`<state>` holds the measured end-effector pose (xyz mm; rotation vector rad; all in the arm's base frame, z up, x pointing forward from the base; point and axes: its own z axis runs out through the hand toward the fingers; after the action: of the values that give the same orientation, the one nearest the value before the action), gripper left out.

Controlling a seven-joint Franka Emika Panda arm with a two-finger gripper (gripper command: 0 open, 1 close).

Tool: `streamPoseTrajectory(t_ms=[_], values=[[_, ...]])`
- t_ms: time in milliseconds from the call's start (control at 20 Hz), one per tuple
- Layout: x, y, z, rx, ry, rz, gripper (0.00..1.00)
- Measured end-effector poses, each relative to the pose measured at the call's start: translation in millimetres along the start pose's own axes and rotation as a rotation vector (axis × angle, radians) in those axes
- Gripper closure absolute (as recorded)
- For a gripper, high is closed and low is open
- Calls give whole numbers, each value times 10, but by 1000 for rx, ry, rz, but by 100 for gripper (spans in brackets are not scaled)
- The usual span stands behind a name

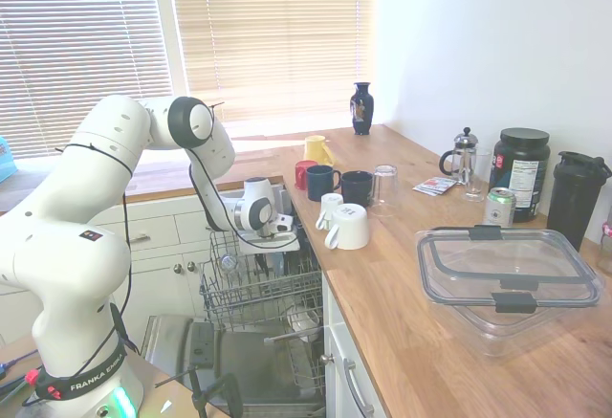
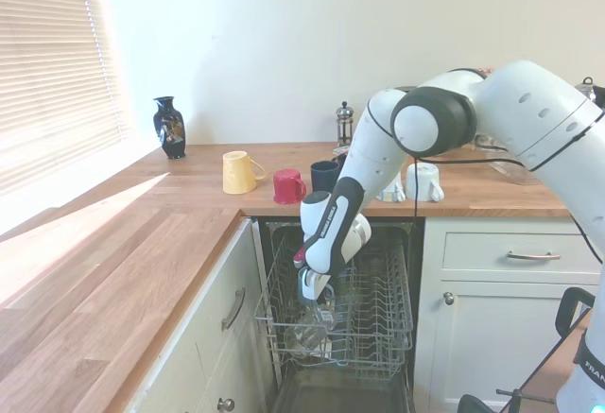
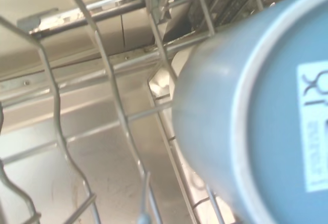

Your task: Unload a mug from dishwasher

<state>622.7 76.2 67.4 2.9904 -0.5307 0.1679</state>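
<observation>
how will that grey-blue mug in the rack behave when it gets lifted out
The mug looks glazed and smooth, so probably slippery and rigid. Being ceramic, it would likely chip if knocked against the rack wires. It is round-sided, so apt to roll if laid down.

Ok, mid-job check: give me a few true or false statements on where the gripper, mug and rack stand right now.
1. The gripper is down inside the dishwasher's wire rack. True.
2. The mug fills much of the wrist view, base and label toward the camera. True.
3. The dishwasher door is closed. False: it is dropped open, with the rack pulled out over it.
4. The yellow mug stands upright on the counter. True.
5. The grey-blue mug already sits on the counter with the other mugs. False: the wrist view shows it among the rack wires.
</observation>
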Motion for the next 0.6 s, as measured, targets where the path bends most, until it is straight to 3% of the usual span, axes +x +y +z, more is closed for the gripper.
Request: streamPoseTrajectory(t_ms=[600], values=[[71, -19, 60, 4, 6, 10, 100]])
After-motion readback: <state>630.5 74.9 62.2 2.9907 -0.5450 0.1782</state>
